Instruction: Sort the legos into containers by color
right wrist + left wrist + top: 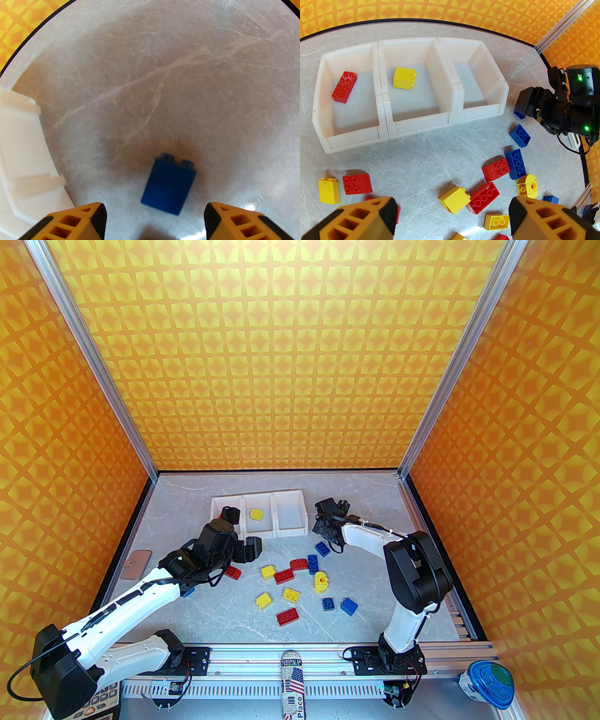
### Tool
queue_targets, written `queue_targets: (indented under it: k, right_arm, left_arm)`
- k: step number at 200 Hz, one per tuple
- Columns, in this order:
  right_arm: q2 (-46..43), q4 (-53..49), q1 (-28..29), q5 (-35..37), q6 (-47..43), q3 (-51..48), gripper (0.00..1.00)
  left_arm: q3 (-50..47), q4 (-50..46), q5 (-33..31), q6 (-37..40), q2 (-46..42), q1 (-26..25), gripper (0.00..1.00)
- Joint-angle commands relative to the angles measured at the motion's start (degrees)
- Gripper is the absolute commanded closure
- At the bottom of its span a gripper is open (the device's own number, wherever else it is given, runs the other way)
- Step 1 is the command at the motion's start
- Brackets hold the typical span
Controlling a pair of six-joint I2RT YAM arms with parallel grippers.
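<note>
While the right gripper [154, 220] hangs with its fingers spread wide and nothing between them, one blue brick [169, 185] lies on its side on the table [164, 70] just ahead of the tips, studs pointing to twelve o'clock. An outer wall of the containers [21, 140] shows at nine o'clock. The step in hand looks like lining up on that blue brick. The next move would call for a straight drop, jaws closing on its flat flanks, then a lift over that wall.

Over to the left wrist view! The left gripper [452, 211] is wide open too, holding nothing, hovering above the loose legos [485, 196]. Three containers run from ten to one o'clock. There is one red brick [344, 86] in the left one, one yellow brick [404, 77] in the middle, and none in the right bin [480, 112], which is likely blue's home. With two sorted, the job looks barely begun. Loose on the table, the count runs five red (one half under a finger, one cut by the edge), five yellow and four blue, one of them tucked under the right gripper at three o'clock.

Now the top view. Three bins again, with one yellow inside the middle. Toward six o'clock of them lie four red, four yellow and five blue, one blue peeking from under the left arm [140, 591].
</note>
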Motion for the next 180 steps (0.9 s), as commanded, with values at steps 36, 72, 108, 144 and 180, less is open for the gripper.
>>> queue_targets:
  k: [36, 72, 108, 144, 180]
  right_arm:
    - [3.6, -0.5, -0.7, 1.8, 1.5, 3.1, 0.28]
    - [5.0, -0.1, -1.1, 2.1, 1.1, 3.9, 0.31]
    - [6.0, -0.5, -1.2, 2.5, 0.2, 4.8, 0.36]
    - [6.5, -0.5, -1.3, 2.2, -0.9, 5.0, 0.43]
    - [6.8, -0.2, -1.4, 1.7, -1.6, 4.6, 0.50]
  left_arm:
    - [-1.0, -2.7, -1.2, 0.7, -4.3, -0.4, 0.17]
    - [-1.3, -3.8, -1.4, 0.8, -5.8, -0.4, 0.18]
    - [-0.6, -4.6, -1.7, 0.9, -5.8, -0.5, 0.18]
    - [0.1, -5.3, -2.0, 1.1, -5.9, -0.5, 0.19]
    - [0.4, -5.5, -2.3, 1.3, -5.8, -0.5, 0.19]
